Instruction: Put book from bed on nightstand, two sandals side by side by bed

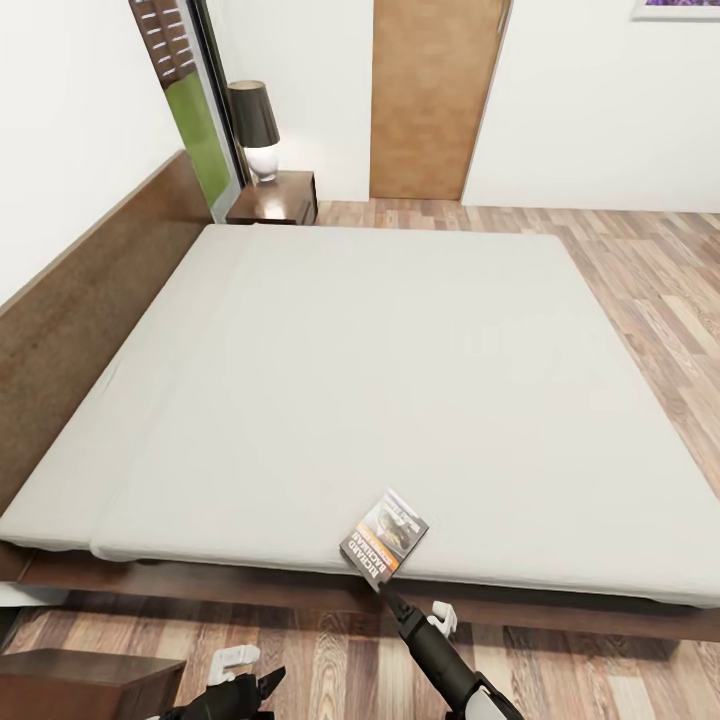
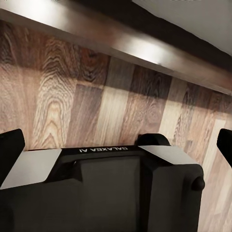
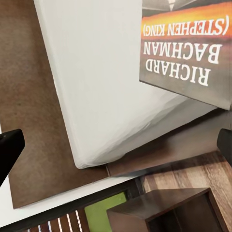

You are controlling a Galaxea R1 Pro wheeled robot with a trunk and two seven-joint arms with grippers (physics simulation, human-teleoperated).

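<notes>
Reaching for the book (image 1: pixel 385 547) looks like the step in hand: the right pincer (image 1: pixel 392 600) sits just below the bed's near edge, its tip close under the book's lower corner. The book lies flat on the pale mattress of the bed (image 1: pixel 380 380), right at that near edge, cover up. In the right wrist view the two black fingertips (image 3: pixel 9 150) stand far apart at the frame's sides with nothing between them, so the pincer is wide open and holds nothing; the book (image 3: pixel 186 53) lies ahead of it. The left pincer (image 1: pixel 255 690) hangs low over the wood floor (image 1: pixel 640 290), its jaws also spread wide and empty.

Next, I judge, the right pincer must rise over the mattress edge and close on the thin book, perhaps by its overhanging corner.

Counted: one book, one bed, two nightstands, one (image 1: pixel 275 198) by the headboard bearing one lamp (image 1: pixel 255 130), another (image 1: pixel 80 680) at the near left.
</notes>
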